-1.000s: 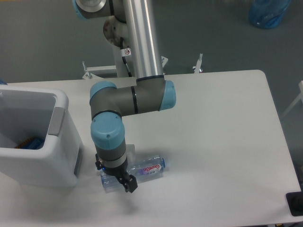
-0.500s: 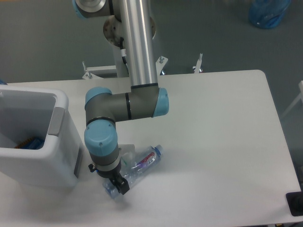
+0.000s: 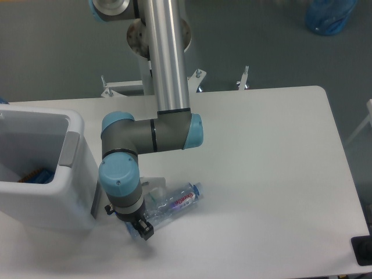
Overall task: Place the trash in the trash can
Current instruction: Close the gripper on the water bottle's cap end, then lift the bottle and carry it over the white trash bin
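The trash I can see is a crushed clear bottle (image 3: 174,201) with a purple-red label and a blue cap. It lies slanted at the front of the white table (image 3: 273,163), cap pointing right. My gripper (image 3: 141,230) points down over the bottle's base end and is shut on it; the wrist hides most of the fingers. A pale crumpled piece (image 3: 152,185) shows just behind the wrist, maybe the wrapper. The trash can (image 3: 64,203), a boxy white bin with grey side panels, stands close to the left of the gripper.
Inside the trash can lies a blue and orange item (image 3: 35,174). A blue bag (image 3: 330,16) sits on the floor at the far right. A black object (image 3: 361,250) pokes in at the table's front right corner.
The gripper has moved left toward the trash can, the bottle's base end staying about where it was. The bottle has swung from lying level to slanted and stayed about in place.
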